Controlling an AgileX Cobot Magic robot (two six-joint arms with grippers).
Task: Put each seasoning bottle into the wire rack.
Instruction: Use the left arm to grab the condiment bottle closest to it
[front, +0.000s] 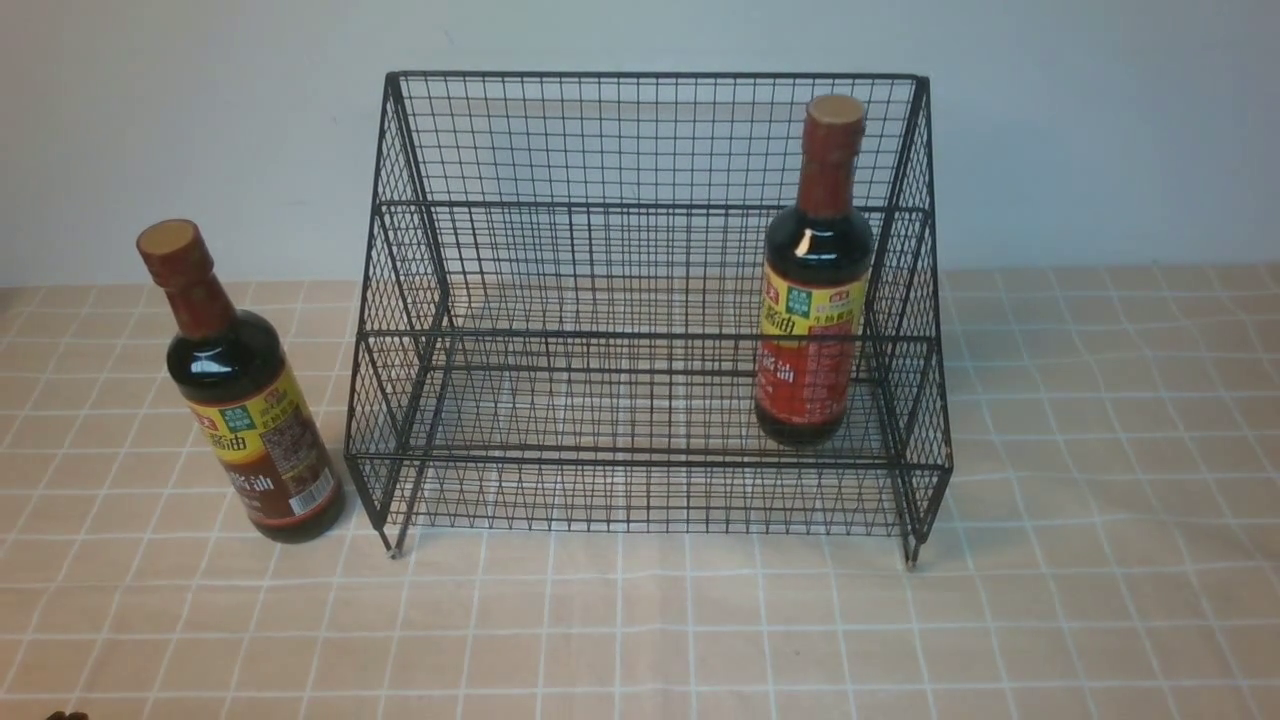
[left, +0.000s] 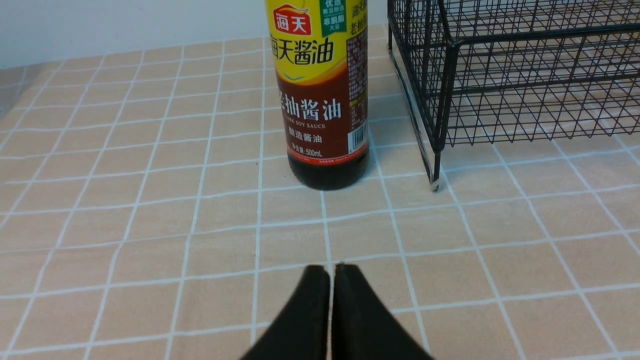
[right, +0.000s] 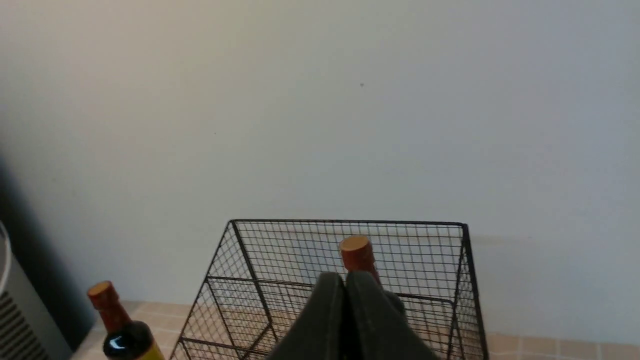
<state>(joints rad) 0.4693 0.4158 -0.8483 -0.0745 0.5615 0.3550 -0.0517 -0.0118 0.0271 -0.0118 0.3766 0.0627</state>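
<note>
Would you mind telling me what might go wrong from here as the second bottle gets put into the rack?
The left gripper is shut in front of the table bottle; approaching without opening would likely shove or topple that tall bottle.
That bottle stands close beside the left wall of the rack, so a finger might snag the mesh.
Its base could clip the front rail on the way in.

Closed right gripper (right: 345, 281) — wire rack (right: 300, 221) beyond
</note>
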